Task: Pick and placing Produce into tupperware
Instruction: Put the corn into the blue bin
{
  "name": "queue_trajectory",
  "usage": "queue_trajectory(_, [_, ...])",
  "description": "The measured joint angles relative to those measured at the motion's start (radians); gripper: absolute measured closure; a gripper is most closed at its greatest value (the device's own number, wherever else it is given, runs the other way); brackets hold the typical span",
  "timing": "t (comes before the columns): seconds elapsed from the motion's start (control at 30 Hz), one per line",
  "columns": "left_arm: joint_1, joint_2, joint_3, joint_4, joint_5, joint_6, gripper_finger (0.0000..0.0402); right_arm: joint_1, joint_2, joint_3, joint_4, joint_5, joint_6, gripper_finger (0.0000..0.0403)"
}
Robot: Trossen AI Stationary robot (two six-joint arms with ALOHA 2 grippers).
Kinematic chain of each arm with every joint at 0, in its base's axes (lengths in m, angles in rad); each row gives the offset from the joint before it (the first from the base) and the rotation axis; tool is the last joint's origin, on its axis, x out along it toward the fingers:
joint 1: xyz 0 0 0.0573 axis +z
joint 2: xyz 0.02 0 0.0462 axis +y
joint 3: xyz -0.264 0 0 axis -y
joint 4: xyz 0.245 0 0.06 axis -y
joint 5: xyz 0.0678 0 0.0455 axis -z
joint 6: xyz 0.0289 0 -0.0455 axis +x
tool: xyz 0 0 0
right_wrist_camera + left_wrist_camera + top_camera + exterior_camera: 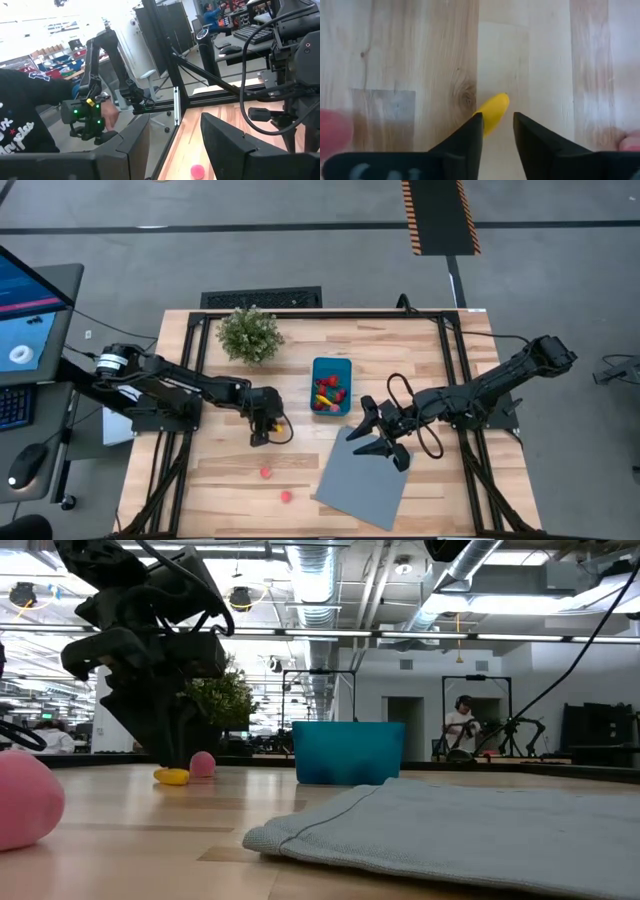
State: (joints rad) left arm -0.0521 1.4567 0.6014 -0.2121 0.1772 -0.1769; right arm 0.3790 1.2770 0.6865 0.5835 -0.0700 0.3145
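Note:
The teal tupperware (331,368) (348,752) stands mid-table with several red, pink and yellow pieces in it. My left gripper (260,436) (180,758) (497,125) points down at the table left of the tub, open by a narrow gap. A yellow elongated piece (282,423) (172,777) (494,110) lies on the wood at its fingertips, partly behind one finger. Two pink pieces (266,472) (286,496) lie on the table nearer the near edge. My right gripper (385,438) (175,135) hovers open over the grey sheet, touching nothing. My left gripper comes from above with its fingers on either side of the yellow piece's near end (487,124). The piece lies flat on the table and sticks out past the fingertips. One finger (476,131) overlaps it; whether it touches, I cannot tell.
A grey-blue sheet (365,475) (450,830) lies flat right of the pink pieces, under my right gripper. A green potted plant (249,333) stands toward the far edge, left of the tub. A pink piece (203,764) sits just behind the yellow one. People show beyond the table.

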Motion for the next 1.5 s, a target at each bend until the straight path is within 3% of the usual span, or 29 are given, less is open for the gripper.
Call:
queue_trajectory(0.23, [-0.004,0.005,0.029,-0.105,-0.114,0.101,0.0254,0.000,0.000,0.000,0.000,0.000,0.000,0.0207])
queue_trajectory(0.4, [-0.004,0.003,0.036,-0.137,-0.115,0.133,0.0238,0.000,0.000,0.000,0.000,0.000,0.000,0.0207])
queue_trajectory(0.97, [-0.003,0.002,0.037,-0.241,-0.129,0.083,0.0237,0.000,0.000,0.000,0.000,0.019,-0.008,0.0207])
queue_trajectory(1.2, [0.001,0.002,0.035,-0.218,-0.096,0.014,0.0286,0.000,0.000,0.000,0.000,0.019,-0.010,0.0207])
queue_trajectory(1.33, [-0.001,0.003,0.034,-0.138,0.018,-0.007,0.0337,-0.001,0.000,0.000,0.000,0.019,-0.027,0.0207])
queue_trajectory(1.5, [-0.001,0.000,0.046,-0.134,0.006,-0.027,0.0381,-0.008,0.000,0.000,-0.005,0.019,-0.028,0.0207])
